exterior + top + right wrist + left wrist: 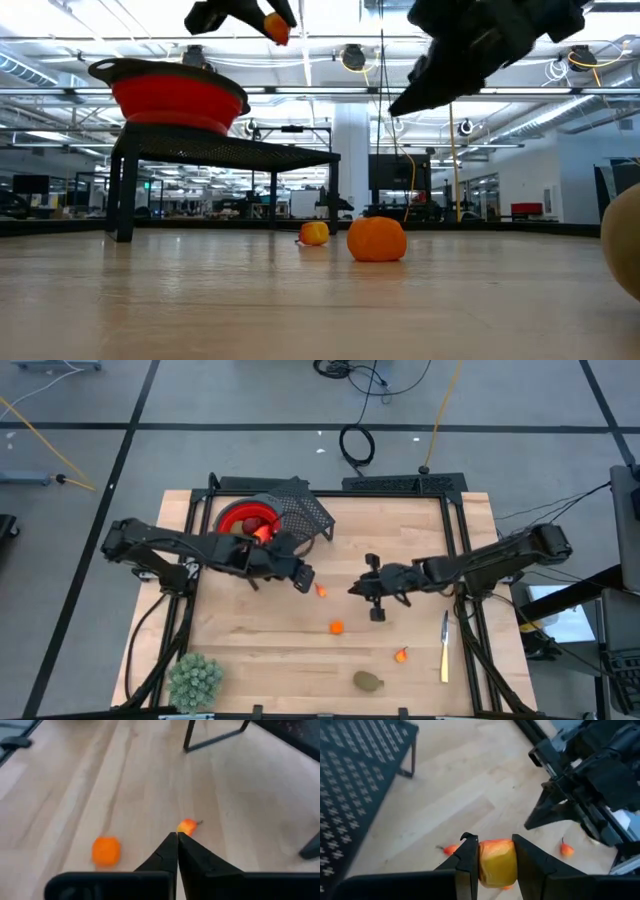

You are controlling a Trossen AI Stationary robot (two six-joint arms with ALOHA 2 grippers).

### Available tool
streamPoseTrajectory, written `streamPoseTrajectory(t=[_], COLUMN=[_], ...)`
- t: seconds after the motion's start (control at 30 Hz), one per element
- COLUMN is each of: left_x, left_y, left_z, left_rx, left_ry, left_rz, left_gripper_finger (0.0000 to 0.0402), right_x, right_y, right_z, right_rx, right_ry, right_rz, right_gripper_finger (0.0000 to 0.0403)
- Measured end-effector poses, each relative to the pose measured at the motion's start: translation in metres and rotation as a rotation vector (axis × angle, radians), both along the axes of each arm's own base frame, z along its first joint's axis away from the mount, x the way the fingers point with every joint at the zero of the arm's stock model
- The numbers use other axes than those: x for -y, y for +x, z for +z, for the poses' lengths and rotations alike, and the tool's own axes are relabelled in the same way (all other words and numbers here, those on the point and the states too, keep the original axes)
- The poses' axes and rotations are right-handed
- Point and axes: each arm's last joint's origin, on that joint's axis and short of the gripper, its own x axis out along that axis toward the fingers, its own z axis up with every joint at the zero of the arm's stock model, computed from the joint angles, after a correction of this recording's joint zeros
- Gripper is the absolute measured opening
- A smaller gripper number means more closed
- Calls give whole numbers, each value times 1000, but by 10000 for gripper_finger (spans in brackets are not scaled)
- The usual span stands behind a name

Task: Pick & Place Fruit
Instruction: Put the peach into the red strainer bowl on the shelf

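My left gripper (496,851) is shut on a yellow-orange fruit piece (496,864) and hangs high above the table (276,28), near the red bowl (246,517). That bowl stands on a black mesh stand (300,508). My right gripper (177,839) is shut with nothing between its fingers, and is above mid-table (358,589). Just beyond its fingertips a small red-orange fruit (187,826) lies on the wood. An orange ball (336,627), another small red-orange piece (402,654) and a brownish-green oval (368,680) also lie on the table. My left gripper pinches the yellow-orange fruit piece by its two opposite sides (484,862) between its two fingers. The fingers come slanting down from the table's left. The piece is lifted well clear of the table.
A knife (444,646) lies near the table's right edge. A pale green spiky plant (195,678) stands at the near left corner. The mesh stand's legs (124,190) rise at the far left. Bare wood lies between the loose fruit.
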Motion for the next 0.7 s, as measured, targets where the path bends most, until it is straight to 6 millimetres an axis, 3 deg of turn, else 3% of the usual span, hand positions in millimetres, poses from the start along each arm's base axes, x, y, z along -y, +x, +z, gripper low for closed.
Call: streamPoseTrajectory(t=[0.43,0.7], left_x=[-7,-4], left_y=[-19,-20], left_z=[20,23], left_rx=[32,-51], left_ry=[124,394], left_rz=[4,-228], left_gripper_finger=[88,88], right_x=[31,40], right_y=[-47,-83], right_z=[50,62], right_rx=[91,63], right_ry=[147,123], right_rz=[165,130], right_gripper_finger=[1,1])
